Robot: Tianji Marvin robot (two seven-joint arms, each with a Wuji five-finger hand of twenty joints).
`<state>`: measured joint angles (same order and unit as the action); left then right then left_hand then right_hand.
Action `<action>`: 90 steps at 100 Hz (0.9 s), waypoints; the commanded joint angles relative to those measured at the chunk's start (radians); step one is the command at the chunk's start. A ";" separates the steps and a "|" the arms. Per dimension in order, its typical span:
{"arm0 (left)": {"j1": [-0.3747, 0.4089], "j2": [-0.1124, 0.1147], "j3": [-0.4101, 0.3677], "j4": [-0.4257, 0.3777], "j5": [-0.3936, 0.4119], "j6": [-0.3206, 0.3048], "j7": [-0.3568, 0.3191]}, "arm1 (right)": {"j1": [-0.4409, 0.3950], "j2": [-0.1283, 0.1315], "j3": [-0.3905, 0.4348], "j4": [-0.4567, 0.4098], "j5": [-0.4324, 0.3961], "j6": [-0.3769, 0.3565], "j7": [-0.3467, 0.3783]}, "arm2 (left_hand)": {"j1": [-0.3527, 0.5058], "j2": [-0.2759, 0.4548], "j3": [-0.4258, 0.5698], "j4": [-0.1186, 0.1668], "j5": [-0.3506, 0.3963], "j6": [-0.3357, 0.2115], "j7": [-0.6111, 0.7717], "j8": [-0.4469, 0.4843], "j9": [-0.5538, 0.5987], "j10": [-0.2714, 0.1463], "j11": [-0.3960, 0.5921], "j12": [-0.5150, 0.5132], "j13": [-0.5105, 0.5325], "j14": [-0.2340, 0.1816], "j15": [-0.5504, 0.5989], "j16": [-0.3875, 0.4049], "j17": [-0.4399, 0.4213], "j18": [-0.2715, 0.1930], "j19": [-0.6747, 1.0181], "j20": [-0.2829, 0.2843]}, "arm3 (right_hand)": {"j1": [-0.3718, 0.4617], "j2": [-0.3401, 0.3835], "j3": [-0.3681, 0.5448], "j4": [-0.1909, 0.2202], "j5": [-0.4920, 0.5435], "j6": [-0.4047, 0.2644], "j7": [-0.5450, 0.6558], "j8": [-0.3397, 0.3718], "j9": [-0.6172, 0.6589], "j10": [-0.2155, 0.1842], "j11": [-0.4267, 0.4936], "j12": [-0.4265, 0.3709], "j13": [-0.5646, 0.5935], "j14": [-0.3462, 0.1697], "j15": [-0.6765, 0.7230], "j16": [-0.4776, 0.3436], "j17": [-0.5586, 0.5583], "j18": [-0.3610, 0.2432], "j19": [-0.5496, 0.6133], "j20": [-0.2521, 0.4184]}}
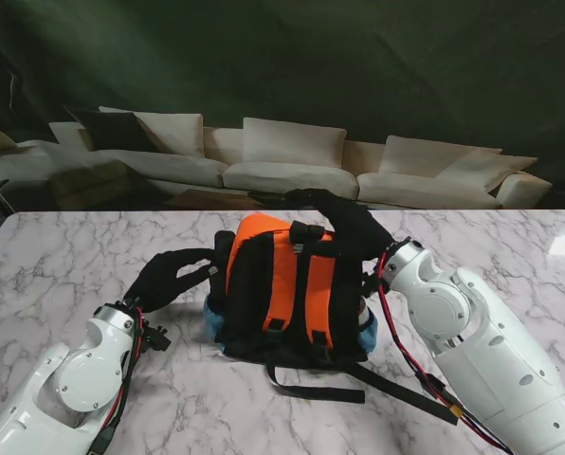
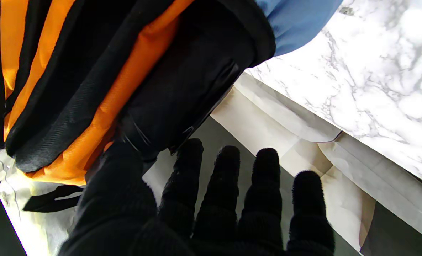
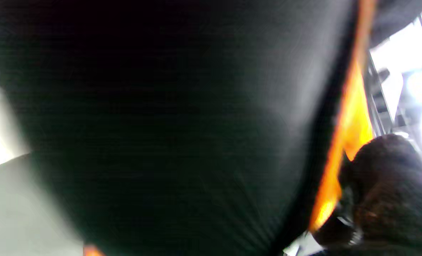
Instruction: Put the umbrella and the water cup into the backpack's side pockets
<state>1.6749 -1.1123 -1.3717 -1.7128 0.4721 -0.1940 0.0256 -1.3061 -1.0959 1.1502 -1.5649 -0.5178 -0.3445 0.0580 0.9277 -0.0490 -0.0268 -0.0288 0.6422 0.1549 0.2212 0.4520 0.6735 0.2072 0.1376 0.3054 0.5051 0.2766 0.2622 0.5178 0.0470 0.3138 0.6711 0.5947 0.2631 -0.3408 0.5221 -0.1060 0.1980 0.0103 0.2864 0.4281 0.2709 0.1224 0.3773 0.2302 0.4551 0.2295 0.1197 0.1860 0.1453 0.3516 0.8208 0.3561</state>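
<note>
Left robot hand (image 2: 211,199) in its black glove, thumb and fingers part closed on the side edge of the orange-and-black fabric backpack (image 1: 287,284) mid-tabletop, its side pocket seemingly filled; right robot hand (image 1: 354,227) against the pack, grip unclear; probably seating the contents next

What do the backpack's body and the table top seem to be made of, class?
Backpack: probably woven synthetic fabric, matte orange and black; the left wrist view shows a fine weave and soft folds. Table top: white with grey veins and a glossy sheen, so marble or a marble-look surface; the pictures cannot tell which.
</note>
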 commanded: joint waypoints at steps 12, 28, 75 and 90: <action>-0.003 -0.004 0.005 0.006 0.001 0.003 -0.004 | -0.010 -0.006 0.042 -0.066 -0.013 0.011 -0.006 | 0.001 0.038 -0.002 0.018 -0.012 0.010 -0.013 0.007 0.005 -0.002 0.008 0.018 -0.007 0.004 0.012 0.008 -0.018 0.018 0.017 -0.011 | -0.021 0.043 -0.024 0.023 -0.026 0.004 -0.009 0.014 -0.024 0.006 0.001 -0.005 -0.008 -0.032 -0.013 -0.021 -0.005 0.003 -0.015 -0.011; -0.004 -0.005 0.006 0.007 0.000 0.008 -0.002 | -0.032 -0.003 0.097 -0.133 -0.023 0.024 0.002 | 0.001 0.039 -0.001 0.018 -0.013 0.012 -0.013 0.007 0.005 -0.001 0.008 0.019 -0.008 0.003 0.012 0.008 -0.018 0.017 0.016 -0.011 | 0.009 0.044 -0.035 0.029 0.004 -0.009 -0.005 0.021 0.004 0.007 0.006 -0.006 0.018 -0.025 0.001 -0.011 0.017 0.004 0.009 0.000; -0.004 -0.011 0.001 0.013 -0.002 0.008 0.024 | -0.239 -0.025 0.363 -0.304 -0.025 0.058 -0.128 | 0.004 0.044 -0.001 0.018 -0.016 0.016 -0.013 0.006 -0.003 -0.002 0.010 0.020 -0.011 0.003 0.014 0.009 -0.018 0.014 0.016 -0.008 | 0.079 0.061 -0.067 0.041 0.069 -0.037 0.020 0.033 0.093 -0.020 0.019 0.000 0.067 -0.052 0.026 0.015 0.027 -0.008 0.058 0.015; -0.008 -0.014 0.006 0.020 -0.001 0.006 0.040 | -0.309 -0.036 0.398 -0.292 -0.029 0.061 -0.186 | 0.004 0.048 -0.001 0.018 -0.020 0.015 -0.014 0.006 -0.021 -0.001 0.005 0.018 -0.018 -0.002 0.012 0.009 -0.018 0.009 0.017 -0.008 | 0.100 0.091 -0.088 0.044 0.095 -0.055 0.036 0.035 0.126 -0.039 0.019 0.001 0.074 -0.070 0.025 0.017 0.018 -0.014 0.053 0.012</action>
<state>1.6701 -1.1200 -1.3708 -1.6983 0.4722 -0.1897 0.0674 -1.5822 -1.1262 1.5451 -1.8803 -0.5390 -0.2918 -0.1149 0.9271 -0.0490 -0.0268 -0.0287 0.6398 0.1583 0.2212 0.4520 0.6735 0.2072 0.1378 0.3149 0.5050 0.2766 0.2622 0.5178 0.0453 0.3139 0.6712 0.5945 0.3447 -0.2841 0.4596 -0.0925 0.2647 -0.0016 0.3079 0.4422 0.3781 0.1108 0.3956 0.2303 0.5079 0.1954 0.1366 0.1862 0.1811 0.3556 0.8723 0.3621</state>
